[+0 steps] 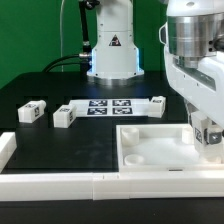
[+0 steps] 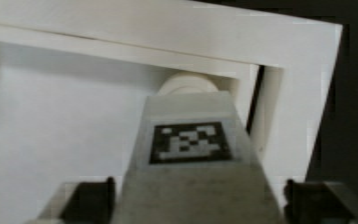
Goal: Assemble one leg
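Note:
My gripper (image 1: 207, 131) hangs over the near right corner of the large white panel (image 1: 150, 150), at the exterior view's right. In the wrist view the gripper (image 2: 197, 202) is opening around a leg (image 2: 195, 130), a white block with a black-and-white tag. One dark finger (image 2: 91, 200) stands at each side of it. The leg's rounded far end points into the panel's corner, just inside the raised rim (image 2: 293, 100). Whether it touches the panel floor cannot be told. Three more legs lie on the black table (image 1: 32, 112), (image 1: 65, 116), (image 1: 158, 102).
The marker board (image 1: 105, 107) lies flat between the loose legs. A white rail (image 1: 90, 185) runs along the table's front edge, with a short piece (image 1: 5, 150) at the exterior view's left. The arm's base (image 1: 112, 50) stands at the back.

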`<state>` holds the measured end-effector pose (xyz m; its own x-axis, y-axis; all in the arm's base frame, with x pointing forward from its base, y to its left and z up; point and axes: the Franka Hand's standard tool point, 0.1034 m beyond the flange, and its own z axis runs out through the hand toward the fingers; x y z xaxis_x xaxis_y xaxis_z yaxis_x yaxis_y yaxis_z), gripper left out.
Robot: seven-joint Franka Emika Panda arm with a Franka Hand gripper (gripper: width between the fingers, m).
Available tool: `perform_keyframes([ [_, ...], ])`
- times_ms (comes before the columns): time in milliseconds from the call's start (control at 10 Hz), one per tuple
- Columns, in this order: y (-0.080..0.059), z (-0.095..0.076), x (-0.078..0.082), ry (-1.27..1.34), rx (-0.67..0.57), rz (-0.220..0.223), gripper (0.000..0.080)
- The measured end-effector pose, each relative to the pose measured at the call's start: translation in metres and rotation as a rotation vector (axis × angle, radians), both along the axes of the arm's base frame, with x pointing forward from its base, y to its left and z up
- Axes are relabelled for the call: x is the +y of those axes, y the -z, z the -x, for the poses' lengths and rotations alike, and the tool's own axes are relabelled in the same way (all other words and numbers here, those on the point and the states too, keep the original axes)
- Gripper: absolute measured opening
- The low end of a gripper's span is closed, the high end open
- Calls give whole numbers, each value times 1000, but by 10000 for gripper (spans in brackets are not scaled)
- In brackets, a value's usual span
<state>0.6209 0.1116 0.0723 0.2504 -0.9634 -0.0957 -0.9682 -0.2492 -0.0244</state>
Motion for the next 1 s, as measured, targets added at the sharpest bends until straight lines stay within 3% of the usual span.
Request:
perform_keyframes([
  [100,-1,2,5,-44,-3,-2,588],
  [200,-2,4,7,-129,-11,-4,639],
  [600,0,2,-8,-769,-75,-3,649],
  [1000,-3,2,-3,-1153,-113,-2,649],
])
